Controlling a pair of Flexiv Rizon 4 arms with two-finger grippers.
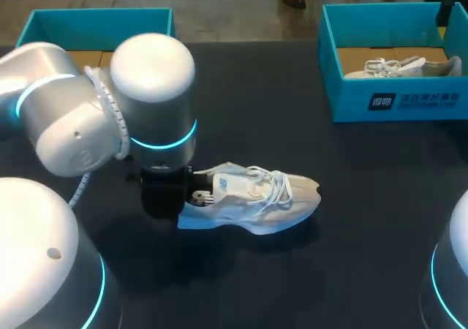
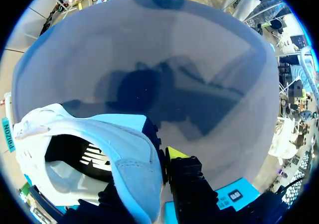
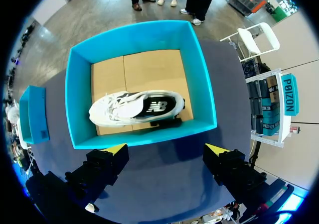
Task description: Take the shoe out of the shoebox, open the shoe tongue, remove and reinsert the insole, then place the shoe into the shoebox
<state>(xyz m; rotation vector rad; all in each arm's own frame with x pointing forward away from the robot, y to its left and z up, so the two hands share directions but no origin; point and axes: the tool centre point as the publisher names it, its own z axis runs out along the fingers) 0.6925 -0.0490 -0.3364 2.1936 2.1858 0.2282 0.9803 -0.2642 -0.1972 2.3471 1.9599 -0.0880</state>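
Head view, shoe (image 1: 256, 197): pale with white laces, held above the bench mid-way across, outside both boxes. The toe points to my right and the heel faces the left arm.
Left fingers (image 2: 175, 153): at the shoe's heel. In the left wrist view the heel wall runs between them. One yellow tip is pressed on the outside; the other finger is down inside the shoe, its tip hidden. They are holding the heel.
Left arm (image 1: 153, 102): comes in from the left, with the wrist standing over the heel.
Bench (image 1: 351, 227): dark top.
Right box (image 1: 344, 88): teal with a cardboard floor, at the far right of the bench, well apart from the shoe.
Second shoe (image 3: 134, 107): white, lying lengthwise inside the right box.
Right fingers (image 3: 115, 149): spread wide and holding nothing, hovering above the bare bench in front of the right box.
Left box (image 1: 44, 22): teal, at the far left, partly behind the left arm.
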